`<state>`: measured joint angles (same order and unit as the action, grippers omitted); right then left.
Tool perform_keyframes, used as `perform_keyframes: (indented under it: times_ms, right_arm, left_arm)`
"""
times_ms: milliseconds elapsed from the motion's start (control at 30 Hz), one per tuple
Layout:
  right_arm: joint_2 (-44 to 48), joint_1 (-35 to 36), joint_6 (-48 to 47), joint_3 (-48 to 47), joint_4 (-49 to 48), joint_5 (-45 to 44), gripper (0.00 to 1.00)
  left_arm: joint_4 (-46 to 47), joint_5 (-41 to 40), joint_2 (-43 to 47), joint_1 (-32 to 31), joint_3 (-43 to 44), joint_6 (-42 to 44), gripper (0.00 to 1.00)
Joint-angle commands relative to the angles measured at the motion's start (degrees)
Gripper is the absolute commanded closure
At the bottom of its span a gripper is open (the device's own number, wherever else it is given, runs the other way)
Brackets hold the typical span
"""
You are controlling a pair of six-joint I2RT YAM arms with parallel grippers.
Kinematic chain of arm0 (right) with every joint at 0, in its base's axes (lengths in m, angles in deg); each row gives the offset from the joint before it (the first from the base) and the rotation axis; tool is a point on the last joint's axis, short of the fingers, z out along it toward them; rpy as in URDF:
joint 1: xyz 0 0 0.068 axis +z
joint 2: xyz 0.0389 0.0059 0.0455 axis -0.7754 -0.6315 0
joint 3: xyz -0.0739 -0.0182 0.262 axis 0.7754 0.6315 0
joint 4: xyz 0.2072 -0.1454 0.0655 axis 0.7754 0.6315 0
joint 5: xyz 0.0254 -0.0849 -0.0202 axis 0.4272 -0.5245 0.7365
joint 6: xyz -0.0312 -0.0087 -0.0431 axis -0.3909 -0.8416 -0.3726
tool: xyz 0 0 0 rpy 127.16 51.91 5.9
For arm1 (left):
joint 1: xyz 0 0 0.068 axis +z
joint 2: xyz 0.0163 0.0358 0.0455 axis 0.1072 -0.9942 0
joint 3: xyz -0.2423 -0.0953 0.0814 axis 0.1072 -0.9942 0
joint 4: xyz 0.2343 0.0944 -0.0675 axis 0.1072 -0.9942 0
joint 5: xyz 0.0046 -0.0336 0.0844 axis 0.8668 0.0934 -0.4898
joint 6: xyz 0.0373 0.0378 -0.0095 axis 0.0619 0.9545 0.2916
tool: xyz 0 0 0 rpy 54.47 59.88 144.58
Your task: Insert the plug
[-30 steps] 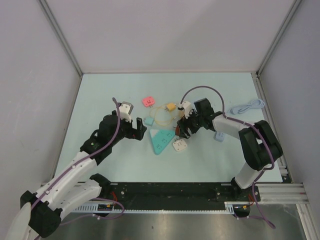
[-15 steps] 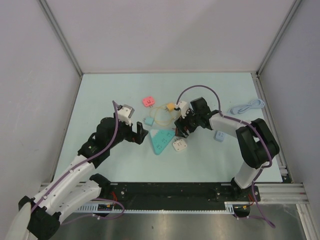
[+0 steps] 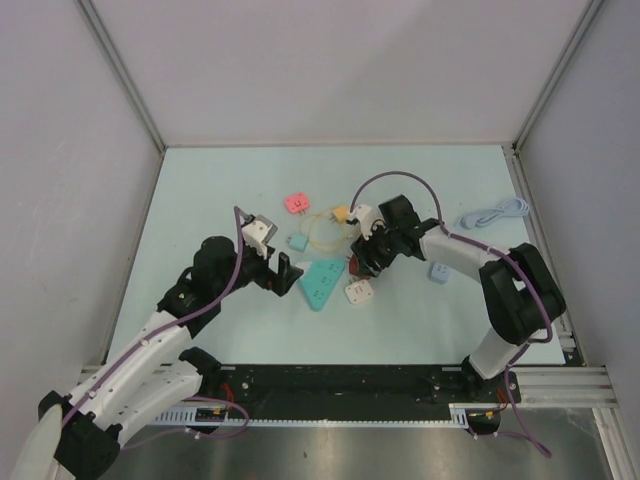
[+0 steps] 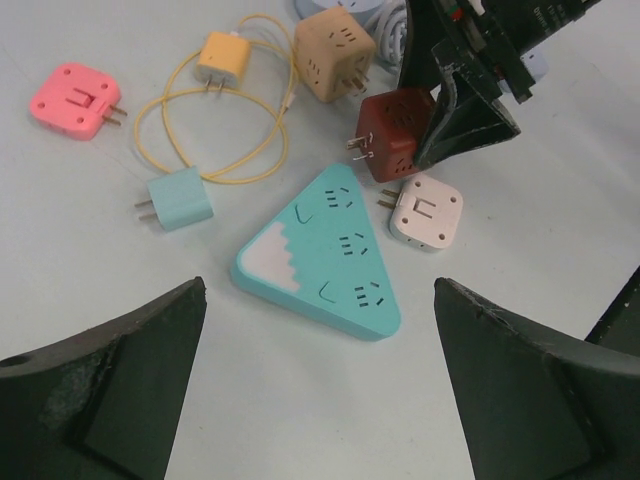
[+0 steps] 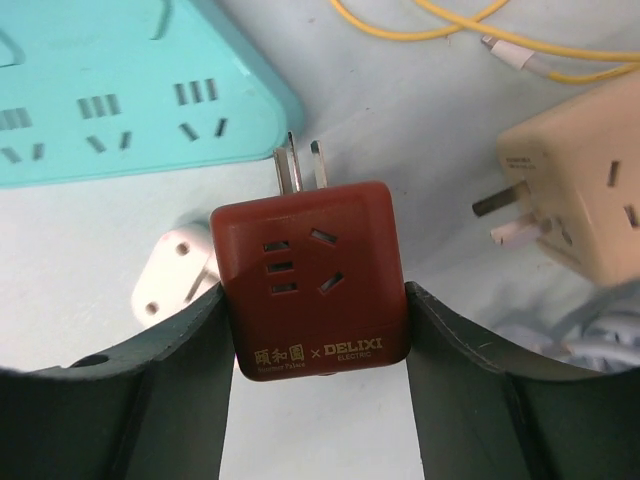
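Note:
A dark red plug (image 5: 310,280) sits squeezed between the two fingers of my right gripper (image 5: 315,335), which is shut on it. Its prongs point at the teal triangular power strip (image 5: 120,90) and stop just short of the strip's edge. From above, the right gripper (image 3: 358,262) is right of the strip (image 3: 320,282). My left gripper (image 4: 320,400) hangs open above the table in front of the strip (image 4: 325,255), holding nothing; it is left of the strip in the top view (image 3: 273,266). The left wrist view also catches the red plug (image 4: 395,135).
A white plug (image 4: 428,212) lies beside the strip under the red one. A beige adapter (image 4: 335,40), a yellow charger (image 4: 222,58) with looped cable, a light teal plug (image 4: 180,200) and a pink plug (image 4: 72,98) lie behind. A pale blue coiled cable (image 3: 493,213) lies far right.
The right gripper's fingers have closed in on the dark red plug. The left gripper has shifted slightly right, toward the strip, still open.

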<state>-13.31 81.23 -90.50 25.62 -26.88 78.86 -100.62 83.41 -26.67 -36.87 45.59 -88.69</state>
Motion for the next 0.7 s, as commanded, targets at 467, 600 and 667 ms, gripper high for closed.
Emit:
perform_keyframes:
  times_ms: [467,600,667]
  right_arm:
    - [34.2,7.6,6.3,-1.8,16.7,6.8,1.00]
    - [37.1,9.7,7.0,-1.7,17.4,7.3,1.00]
    - [37.9,10.2,7.1,-1.7,17.6,7.4,1.00]
  left_arm:
    - [2.4,27.7,-12.2,-2.9,14.6,17.1,0.00]
    - [-3.6,33.6,-17.4,-5.9,21.1,20.7,0.00]
    - [-7.2,36.9,-19.1,-7.7,24.9,22.2,0.00]
